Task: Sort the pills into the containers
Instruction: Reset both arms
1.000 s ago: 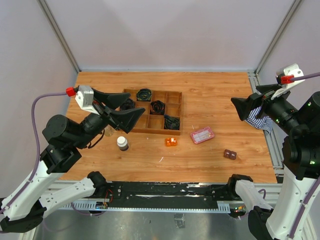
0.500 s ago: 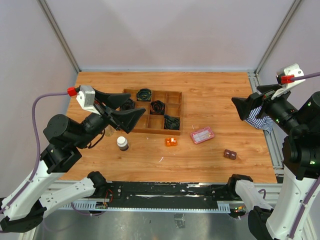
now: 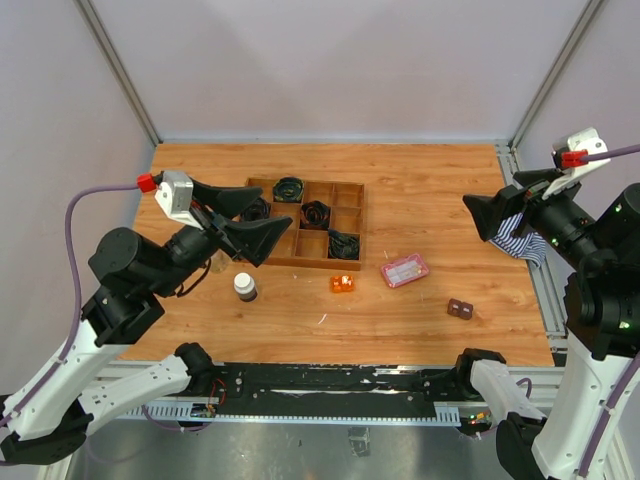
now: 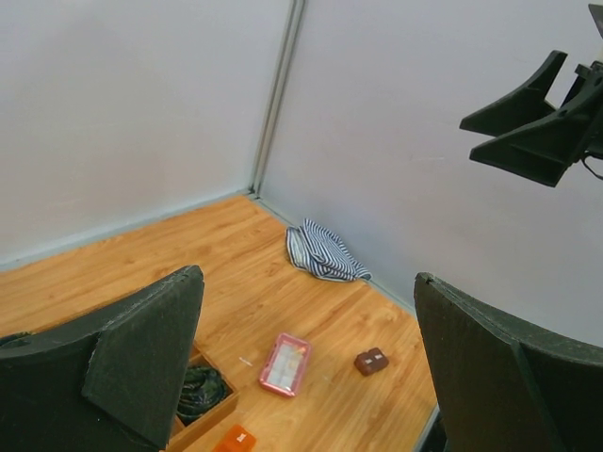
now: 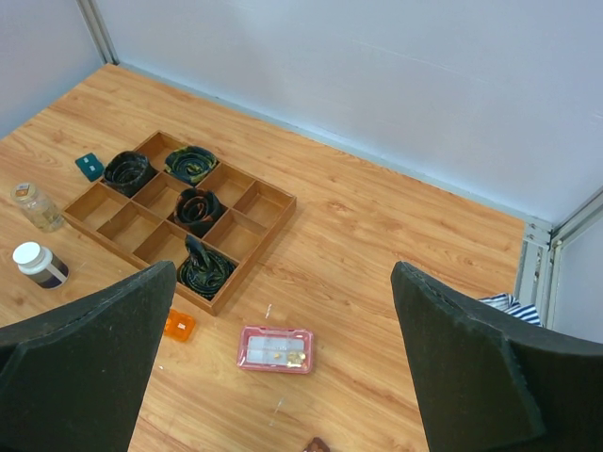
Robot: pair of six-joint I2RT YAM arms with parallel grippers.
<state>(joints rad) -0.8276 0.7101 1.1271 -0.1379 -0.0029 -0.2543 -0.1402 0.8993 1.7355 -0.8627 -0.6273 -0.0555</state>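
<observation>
The flat pink box (image 3: 404,270) lies on the table right of centre, with a few yellow pills in one end (image 5: 295,358); it also shows in the left wrist view (image 4: 285,363). The dark bottle with a white cap (image 3: 245,287) stands near the front left, also in the right wrist view (image 5: 38,265). The clear vial (image 5: 35,204) stands behind it, partly hidden in the top view by my left gripper (image 3: 265,215). That gripper is open, empty and raised above the tray's left side. My right gripper (image 3: 487,215) is open, empty and raised at the far right.
A wooden compartment tray (image 3: 352,222) with black coils sits mid-table. An orange block (image 3: 342,283) lies left of the pink box, and a small brown block (image 3: 460,309) to its front right. A striped cloth (image 3: 525,240) lies at the right edge. A teal chip (image 5: 89,166) lies left of the tray.
</observation>
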